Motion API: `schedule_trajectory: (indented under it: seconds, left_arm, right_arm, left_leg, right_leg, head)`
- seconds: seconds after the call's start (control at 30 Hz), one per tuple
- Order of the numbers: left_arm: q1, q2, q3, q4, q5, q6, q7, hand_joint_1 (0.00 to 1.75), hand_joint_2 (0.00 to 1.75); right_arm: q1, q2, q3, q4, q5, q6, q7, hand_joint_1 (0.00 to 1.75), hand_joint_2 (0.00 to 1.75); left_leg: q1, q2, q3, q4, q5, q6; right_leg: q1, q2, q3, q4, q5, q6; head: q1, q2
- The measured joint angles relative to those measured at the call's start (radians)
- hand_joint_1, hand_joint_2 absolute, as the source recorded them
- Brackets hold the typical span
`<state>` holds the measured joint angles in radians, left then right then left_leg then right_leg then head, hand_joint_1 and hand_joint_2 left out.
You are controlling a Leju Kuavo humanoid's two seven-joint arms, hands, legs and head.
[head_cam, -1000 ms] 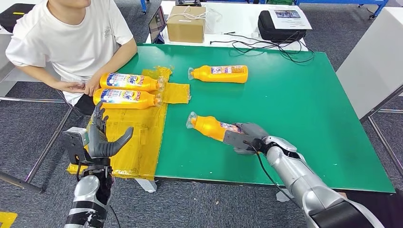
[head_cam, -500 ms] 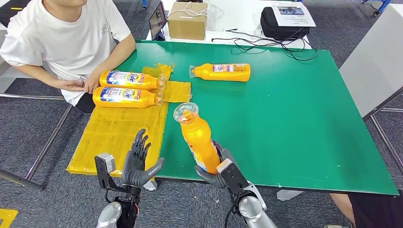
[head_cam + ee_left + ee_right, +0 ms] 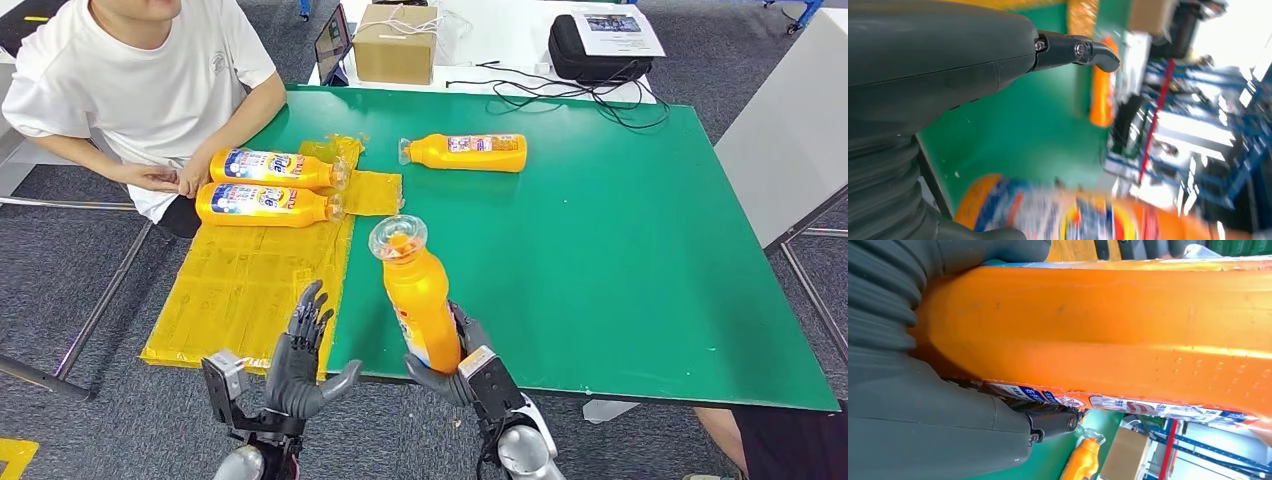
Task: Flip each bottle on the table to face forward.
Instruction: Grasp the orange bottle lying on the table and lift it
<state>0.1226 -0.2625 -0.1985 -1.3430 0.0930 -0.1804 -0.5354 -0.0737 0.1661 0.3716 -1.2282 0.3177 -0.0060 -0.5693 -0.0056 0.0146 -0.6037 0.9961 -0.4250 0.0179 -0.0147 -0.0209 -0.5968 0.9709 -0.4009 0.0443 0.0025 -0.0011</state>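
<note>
I see my right hand (image 3: pixel 455 368) gripping a bottle (image 3: pixel 418 295) by its base at the near edge of the green table (image 3: pixel 620 250). The bottle stands nearly upright, lifted off the surface, its clear cap pointing up and slightly away from me. In the right wrist view the bottle (image 3: pixel 1108 335) fills the space beside the thumb, its label on the side facing the fingers.

My left hand (image 3: pixel 305 360) hovers just beside it, on the left, fingers spread and holding nothing, not touching the bottle. It sits over the near edge of the yellow sheet (image 3: pixel 250 280).

Another bottle (image 3: pixel 465 152) lies on its side well beyond, on bare green. Two more bottles (image 3: pixel 265 185) lie side by side on the sheet's far end, close to a seated person (image 3: pixel 140 80), whose hand (image 3: pixel 150 178) rests next to them.
</note>
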Motion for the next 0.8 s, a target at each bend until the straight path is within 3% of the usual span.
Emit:
schedule_trajectory:
  seconds: [0.17,0.5,0.8]
  left_arm:
    - [0.005,0.002,-0.038,-0.032,-0.015,-0.049,-0.025,0.0,1.75]
    - [-0.005,0.006,-0.039,-0.019,0.043,-0.12,0.052,0.0,1.75]
    - [-0.023,0.009,-0.044,0.04,0.078,-0.133,0.13,0.0,1.75]
  right_arm:
    - [-0.011,0.007,0.002,0.002,0.048,-0.022,-0.001,1.75,1.75]
    - [-0.035,0.012,0.069,0.033,0.116,0.018,0.009,1.75,1.75]
    - [-0.078,0.006,0.184,0.125,0.252,-0.02,0.064,1.75,1.75]
  left_leg:
    - [0.0,0.0,0.0,0.0,0.0,0.0]
    - [0.0,0.0,0.0,0.0,0.0,0.0]
    - [0.0,0.0,0.0,0.0,0.0,0.0]
  right_leg:
    - [0.0,0.0,0.0,0.0,0.0,0.0]
    - [0.0,0.0,0.0,0.0,0.0,0.0]
    - [0.0,0.0,0.0,0.0,0.0,0.0]
  head:
    - [0.0,0.0]
    - [0.0,0.0]
    - [0.0,0.0]
